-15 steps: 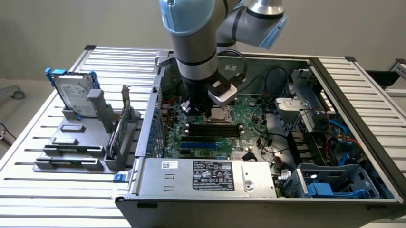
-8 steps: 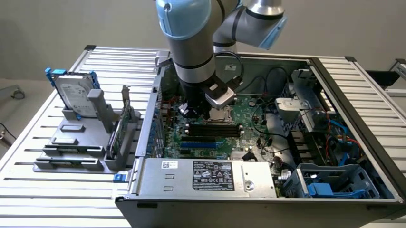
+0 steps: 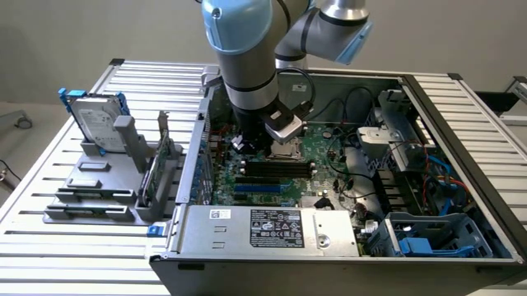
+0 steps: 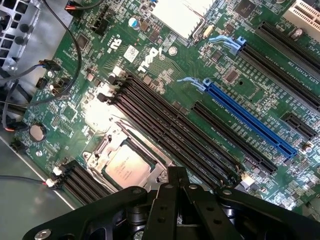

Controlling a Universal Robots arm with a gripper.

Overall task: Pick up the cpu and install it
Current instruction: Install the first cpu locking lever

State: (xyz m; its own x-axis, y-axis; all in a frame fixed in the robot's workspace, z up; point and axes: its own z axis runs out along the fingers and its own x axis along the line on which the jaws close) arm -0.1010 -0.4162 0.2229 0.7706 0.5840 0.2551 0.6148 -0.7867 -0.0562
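Hovering closed and empty, hand (image 4: 177, 175) just above cpu (image 4: 127, 167), already seated in socket (image 4: 102, 147) on motherboard (image 4: 165, 65).

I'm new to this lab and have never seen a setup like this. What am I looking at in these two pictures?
A robot arm reaches into an open computer case lying on a slatted table. One picture is taken from a camera off the arm, the other from a camera on its wrist. The wrist view looks down on the green motherboard; the cpu sits in its socket, just beyond the shut end effector, which holds nothing. A hard drive stands in a grey rack beside the case.
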